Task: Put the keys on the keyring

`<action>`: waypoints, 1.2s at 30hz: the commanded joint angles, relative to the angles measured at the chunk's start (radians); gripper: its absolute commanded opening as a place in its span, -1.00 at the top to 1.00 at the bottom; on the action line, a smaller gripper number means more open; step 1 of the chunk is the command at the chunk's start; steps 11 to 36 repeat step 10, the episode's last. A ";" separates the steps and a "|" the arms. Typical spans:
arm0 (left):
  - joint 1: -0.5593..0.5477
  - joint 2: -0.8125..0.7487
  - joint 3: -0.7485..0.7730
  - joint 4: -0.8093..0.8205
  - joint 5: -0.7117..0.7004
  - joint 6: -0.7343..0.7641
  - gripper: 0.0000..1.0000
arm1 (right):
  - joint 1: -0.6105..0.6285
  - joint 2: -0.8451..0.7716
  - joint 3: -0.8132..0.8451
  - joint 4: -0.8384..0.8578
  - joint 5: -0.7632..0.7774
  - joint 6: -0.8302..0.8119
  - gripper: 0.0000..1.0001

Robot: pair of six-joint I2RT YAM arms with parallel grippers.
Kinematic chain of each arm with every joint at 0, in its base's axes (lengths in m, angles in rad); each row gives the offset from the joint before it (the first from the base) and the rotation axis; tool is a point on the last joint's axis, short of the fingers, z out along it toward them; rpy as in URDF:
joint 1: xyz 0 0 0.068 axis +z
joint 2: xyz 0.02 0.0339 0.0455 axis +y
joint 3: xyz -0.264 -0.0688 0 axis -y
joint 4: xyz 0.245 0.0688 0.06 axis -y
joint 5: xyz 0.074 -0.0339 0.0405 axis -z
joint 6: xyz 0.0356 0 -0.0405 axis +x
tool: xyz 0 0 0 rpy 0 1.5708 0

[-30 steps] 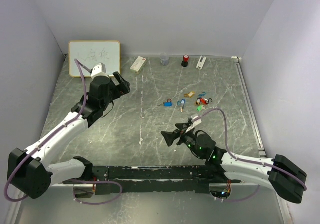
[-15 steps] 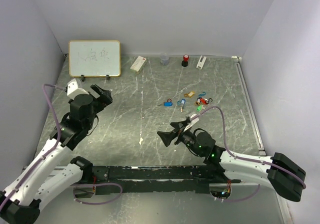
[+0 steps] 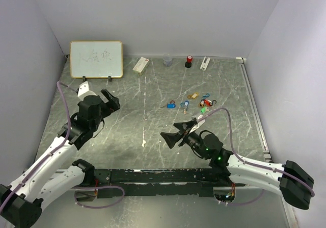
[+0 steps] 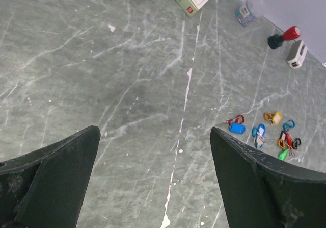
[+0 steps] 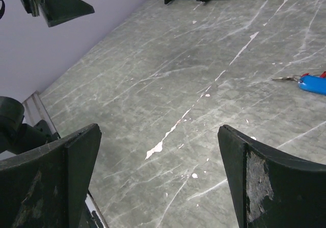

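Note:
Several keys with coloured tags lie on the table right of centre: a blue-tagged key (image 3: 170, 104), another blue one (image 3: 184, 104), a yellow-gold one (image 3: 192, 95), and a green and red cluster (image 3: 205, 103) mixed with small clips. They also show in the left wrist view, blue key (image 4: 237, 128) nearest. I cannot make out a separate keyring. My left gripper (image 3: 111, 99) is open and empty, high over the left side (image 4: 154, 131). My right gripper (image 3: 175, 131) is open and empty (image 5: 159, 128), near of the keys; one blue tag (image 5: 313, 83) shows at its right.
A whiteboard (image 3: 96, 59) stands at the back left. Along the back wall are a white box (image 3: 140, 65), a small clear cup (image 3: 167, 60), a red-topped stamp (image 3: 189, 61) and a white item (image 3: 205, 63). Side walls close in the table.
My left arm pulled back from the far left toward the near side, then edged right. My right gripper rose slightly. The keys have not moved.

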 commanded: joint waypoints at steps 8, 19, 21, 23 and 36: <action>0.007 0.027 -0.034 0.215 0.125 0.057 -1.00 | 0.031 -0.187 -0.044 -0.150 0.092 0.050 -1.00; 0.006 0.045 -0.014 0.197 0.129 0.054 -1.00 | 0.033 -0.228 -0.040 -0.169 0.103 0.037 -1.00; 0.006 0.045 -0.014 0.197 0.129 0.054 -1.00 | 0.033 -0.228 -0.040 -0.169 0.103 0.037 -1.00; 0.006 0.045 -0.014 0.197 0.129 0.054 -1.00 | 0.033 -0.228 -0.040 -0.169 0.103 0.037 -1.00; 0.006 0.045 -0.014 0.197 0.129 0.054 -1.00 | 0.033 -0.228 -0.040 -0.169 0.103 0.037 -1.00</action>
